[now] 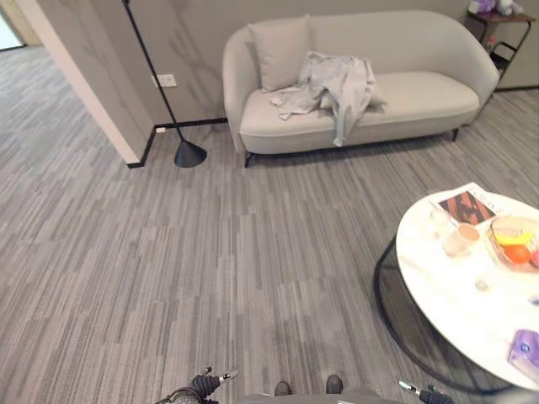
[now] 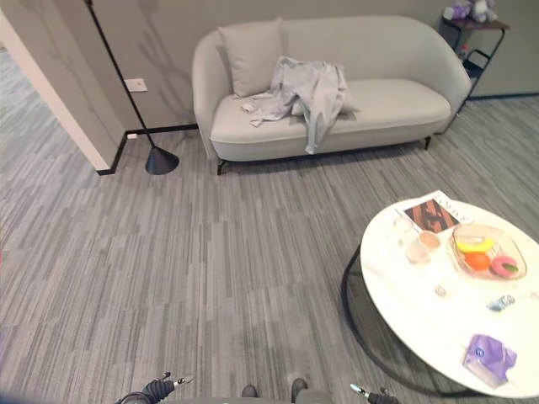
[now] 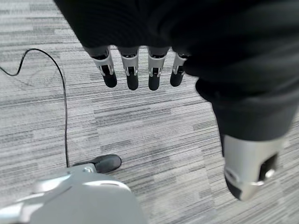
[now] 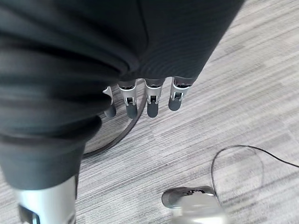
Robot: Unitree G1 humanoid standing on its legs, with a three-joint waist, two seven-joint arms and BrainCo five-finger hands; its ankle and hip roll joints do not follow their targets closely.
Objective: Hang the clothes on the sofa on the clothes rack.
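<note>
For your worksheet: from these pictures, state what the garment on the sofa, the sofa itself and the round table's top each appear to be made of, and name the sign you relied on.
Garment: soft, thin woven cloth, pale grey; it crumples and drapes over the seat edge.
Sofa: matte light upholstery, probably fabric over padding; rounded, no shine.
Table top: smooth glossy white, faintly veined, possibly marble or an imitation.

Sofa [image 1: 421, 93] at upper centre, clothes [image 1: 333, 84] draped on its seat; floor lamp [image 1: 189, 153] upper left; table [image 1: 446, 295] lower right.
</note>
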